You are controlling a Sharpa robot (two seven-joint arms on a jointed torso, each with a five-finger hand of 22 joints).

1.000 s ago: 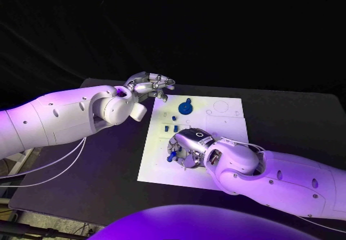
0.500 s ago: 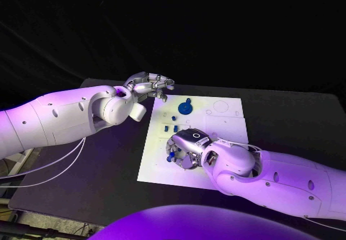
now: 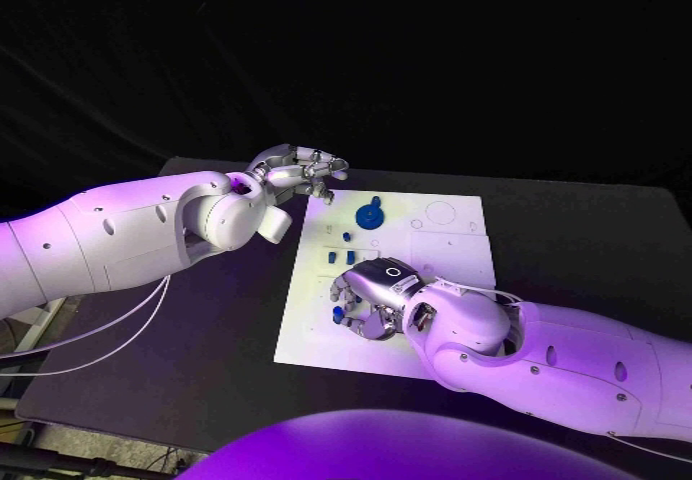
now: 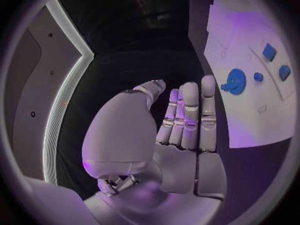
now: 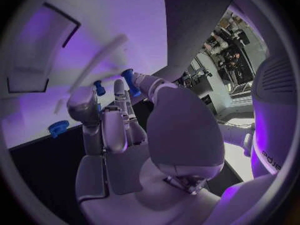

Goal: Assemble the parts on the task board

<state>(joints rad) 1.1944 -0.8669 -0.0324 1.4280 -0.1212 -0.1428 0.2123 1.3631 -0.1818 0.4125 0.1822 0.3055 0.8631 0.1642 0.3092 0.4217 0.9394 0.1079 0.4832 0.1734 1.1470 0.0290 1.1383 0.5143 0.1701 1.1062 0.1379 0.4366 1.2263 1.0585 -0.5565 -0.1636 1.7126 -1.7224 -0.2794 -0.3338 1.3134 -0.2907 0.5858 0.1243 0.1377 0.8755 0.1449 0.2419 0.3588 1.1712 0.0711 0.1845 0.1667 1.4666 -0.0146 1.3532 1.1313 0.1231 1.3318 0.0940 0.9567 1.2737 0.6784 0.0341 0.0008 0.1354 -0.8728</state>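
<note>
I see the white rectangular task board (image 3: 433,250) in the middle of the frame on the black table (image 3: 606,240). My right hand (image 3: 372,298) hovers over its lower left part, fingers (image 5: 119,100) curled around a small blue peg-shaped part (image 5: 130,81) — held at the fingertips. A round blue disc part (image 3: 371,214) with a knob sits in the board's upper left, small blue blocks (image 3: 340,257) just below it. My left hand (image 3: 296,170) hovers off the board's upper left corner — fingers (image 4: 187,110) loosely curled, holding nothing.
</note>
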